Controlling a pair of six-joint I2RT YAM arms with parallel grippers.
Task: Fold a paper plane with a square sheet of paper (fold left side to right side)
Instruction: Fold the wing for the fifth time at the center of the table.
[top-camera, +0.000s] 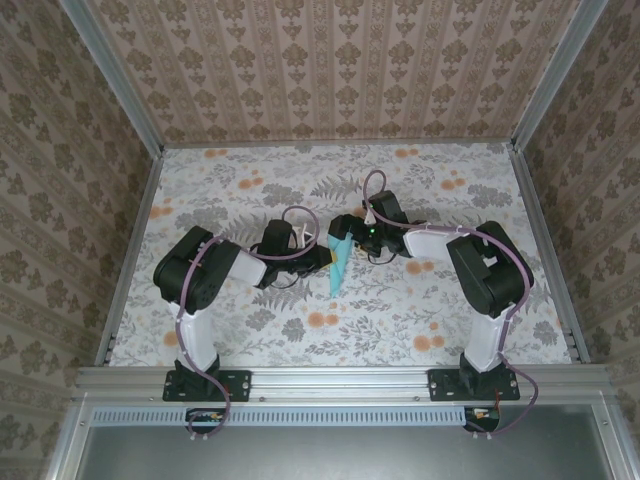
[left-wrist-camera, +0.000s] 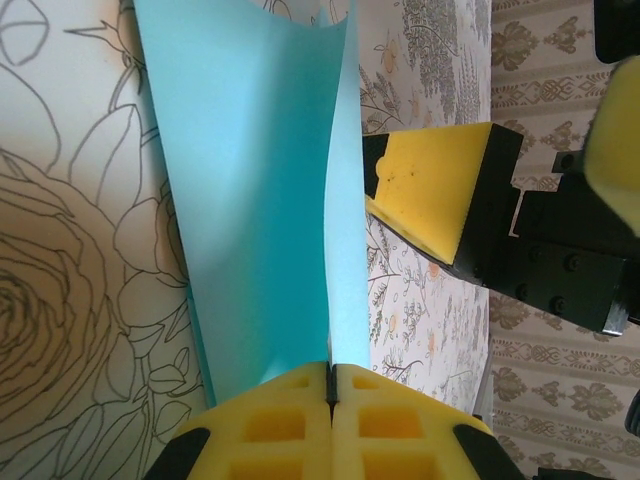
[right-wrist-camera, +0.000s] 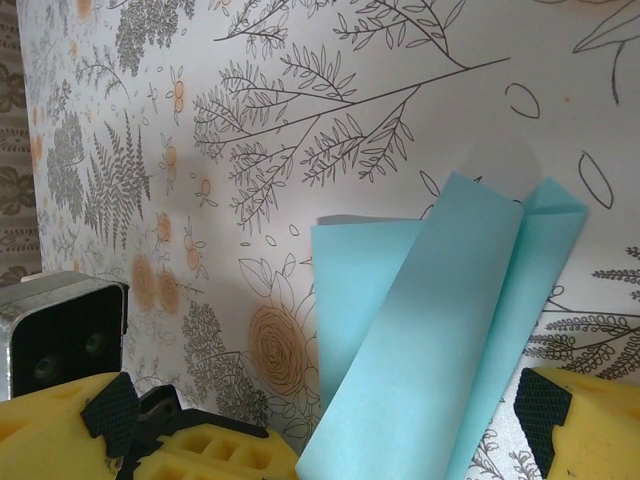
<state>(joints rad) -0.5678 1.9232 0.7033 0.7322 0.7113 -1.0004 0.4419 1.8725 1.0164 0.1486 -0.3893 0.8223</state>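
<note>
Quick look at your left gripper (left-wrist-camera: 331, 385): its yellow pads (left-wrist-camera: 270, 430) are pressed tight together, and they're pinching the near edge of the turquoise paper (left-wrist-camera: 260, 200). From that hand's own camera, the paper runs straight out from the fingertips, away from the wrist. It's a long folded piece with a crease running down into the pinch. There's a wide layer on the left of the crease and a thinner strip on the right. The floral table (left-wrist-camera: 60, 280) shows behind it on the fingers' left side.

Your right gripper (right-wrist-camera: 325, 430) is spread wide and isn't clamped on anything. The paper sits in the gap between its two fingers (right-wrist-camera: 585, 425), and from that wrist you can see several overlapping layers fanning away from the fingertips. Seen from the left hand, one of the right gripper's yellow pads (left-wrist-camera: 430, 190) sits just to the right of the paper, really close to its edge. I can't tell if it's actually touching.

From overhead, the two grippers meet nose to nose around mid-table. The paper shows between them as a narrow pointed shape, with the tip aimed back toward the arm bases.
</note>
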